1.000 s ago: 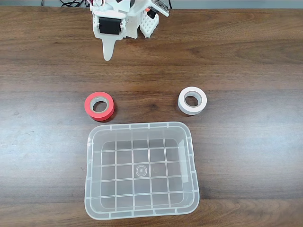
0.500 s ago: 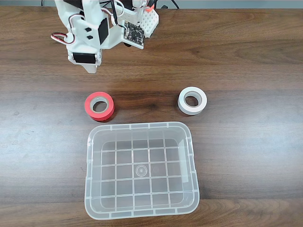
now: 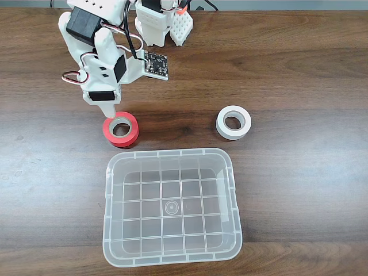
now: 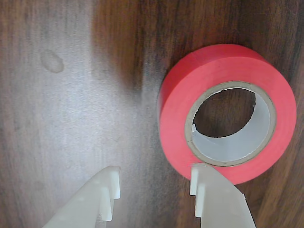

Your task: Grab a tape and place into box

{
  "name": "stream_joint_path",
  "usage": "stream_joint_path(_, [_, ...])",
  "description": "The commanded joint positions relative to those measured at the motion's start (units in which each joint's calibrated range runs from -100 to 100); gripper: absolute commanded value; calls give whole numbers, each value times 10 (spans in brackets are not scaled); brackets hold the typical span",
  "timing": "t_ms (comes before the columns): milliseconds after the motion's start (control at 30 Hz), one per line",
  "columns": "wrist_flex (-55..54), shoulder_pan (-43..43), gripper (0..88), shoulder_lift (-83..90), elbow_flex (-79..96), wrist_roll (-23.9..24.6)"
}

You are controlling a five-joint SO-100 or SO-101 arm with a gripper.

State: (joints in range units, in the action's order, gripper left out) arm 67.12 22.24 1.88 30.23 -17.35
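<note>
The red-orange tape (image 3: 121, 130) with a grey core lies flat on the wood table, just above the box's top-left corner. The clear box (image 3: 172, 207) with a grid bottom sits in the lower middle and holds nothing. My gripper (image 3: 109, 112) hangs at the tape's upper-left edge. In the wrist view the tape (image 4: 228, 112) is large at the right, and my gripper (image 4: 154, 180) is open. Its right fingertip (image 4: 198, 183) is over the roll's near rim, while the left fingertip (image 4: 111, 183) is over bare wood. Nothing is held.
A white tape roll (image 3: 233, 122) lies to the right of the red one, about level with it. The arm's white base (image 3: 164, 20) stands at the table's far edge. Bare wood stretches to both sides of the box.
The arm has reached down and forward from the far edge, bringing the gripper to the red tape's upper-left edge. Both tape rolls and the box have stayed put.
</note>
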Motion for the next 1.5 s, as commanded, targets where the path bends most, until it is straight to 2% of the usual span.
stream_joint_path(0, [-31,1,149,-18,-44,-3])
stream_joint_path(600, [-63,-1,187,-86,-46,-15])
stream_joint_path(667, [-63,-1,155,-92,-46,-15])
stream_joint_path(800, [-63,-1,10,-94,-46,-11])
stream_joint_path(933, [-56,-1,12,-86,-53,-11])
stream_joint_path(1100, [-5,-4,12,-25,-94,-10])
stream_joint_path(1333, [99,-56,12,137,-184,-9])
stream_joint_path(1467, [110,-93,12,208,-240,1])
